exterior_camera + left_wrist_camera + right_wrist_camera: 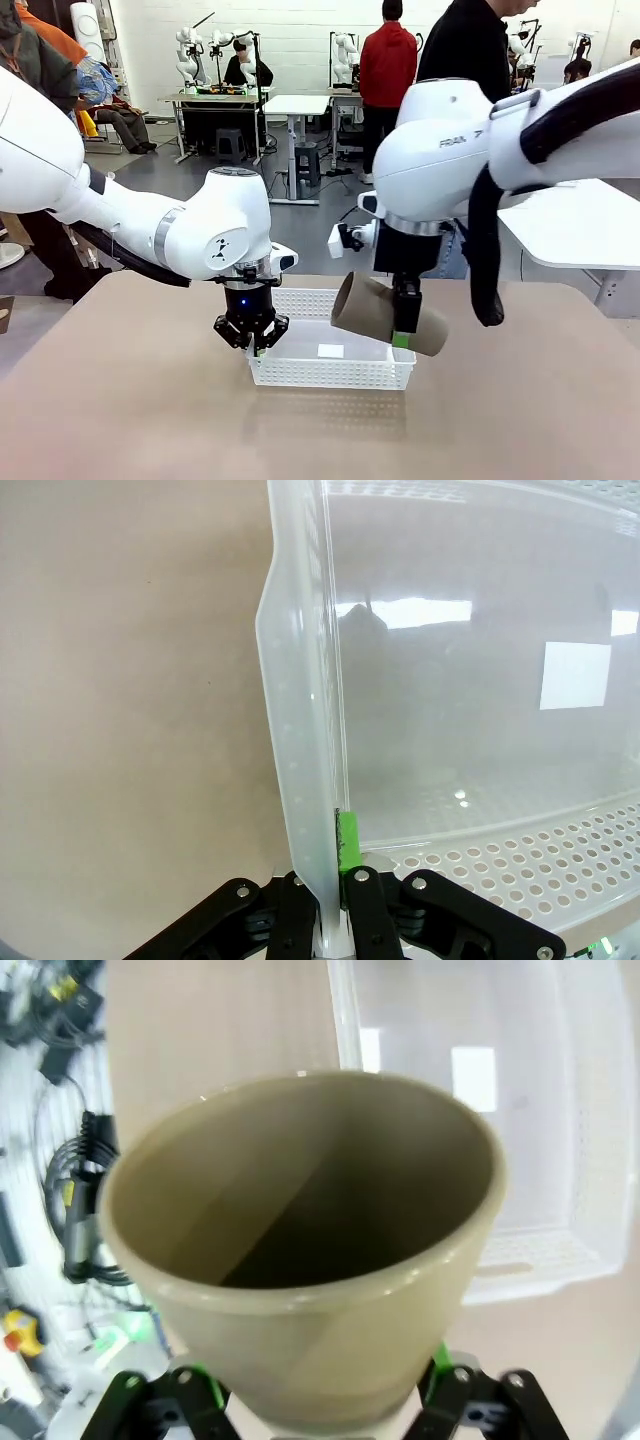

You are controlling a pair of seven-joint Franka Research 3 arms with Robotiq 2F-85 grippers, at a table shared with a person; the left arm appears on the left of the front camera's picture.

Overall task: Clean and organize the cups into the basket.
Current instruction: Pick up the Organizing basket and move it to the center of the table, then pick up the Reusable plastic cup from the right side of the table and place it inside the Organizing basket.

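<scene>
The left gripper (252,343) is pinched tight on the basket (330,376) wall at its 9 o'clock end. One green pad (346,844) shows inside; the other is hidden behind the plastic. The right gripper (404,335) clasps a tan cup (372,308) held sideways above the basket's 3 o'clock end, and the cup covers most of its fingers.

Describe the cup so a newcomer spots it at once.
On the table, find the white lattice basket at the middle. Above its right end the right gripper holds a tan cup sideways, mouth toward picture left. Nothing else there is round or lifted.
</scene>
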